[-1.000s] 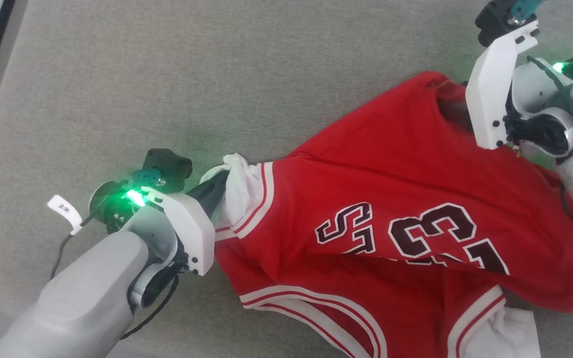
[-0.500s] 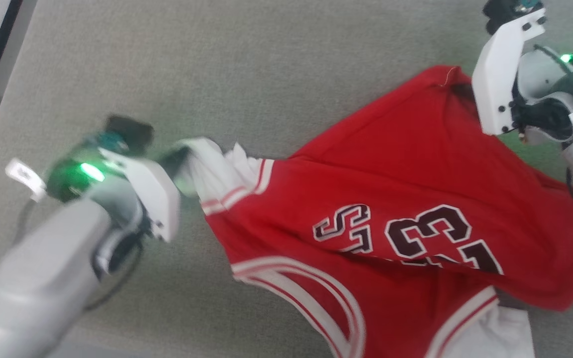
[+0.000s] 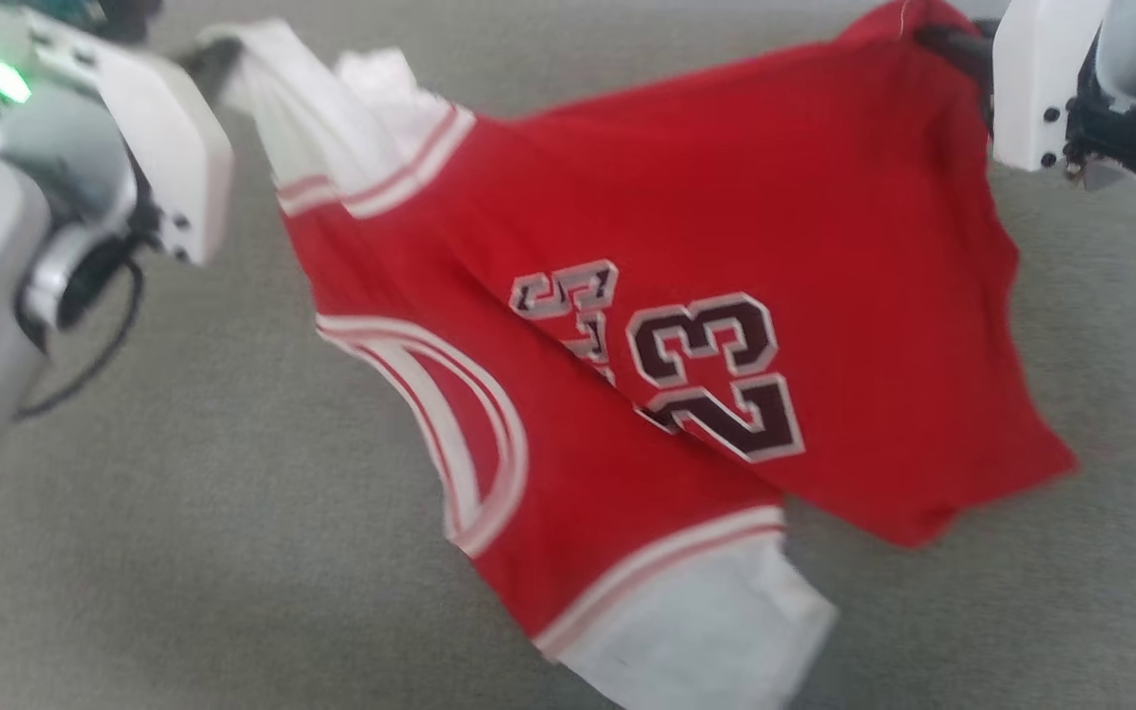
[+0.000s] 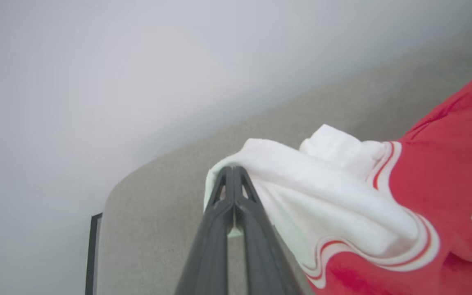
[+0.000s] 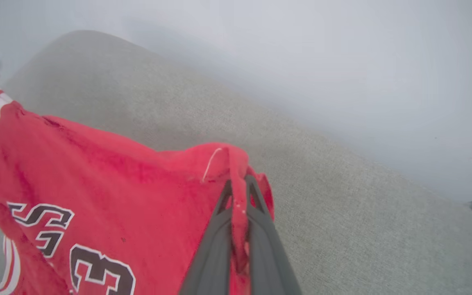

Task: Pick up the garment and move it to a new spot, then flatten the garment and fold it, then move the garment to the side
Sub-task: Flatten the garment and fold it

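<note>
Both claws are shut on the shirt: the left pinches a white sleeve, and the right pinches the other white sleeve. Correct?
Not quite. The right claw pinches a red edge of the garment, not a white sleeve, as the right wrist view shows. The left claw does pinch a white sleeve.

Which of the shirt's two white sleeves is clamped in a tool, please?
The sleeve at the head view's upper left, pinched by the left tool; the other sleeve is ungripped.

Wide apart, the left end effector (image 4: 233,174) and right end effector (image 5: 238,184) are both closed.
</note>
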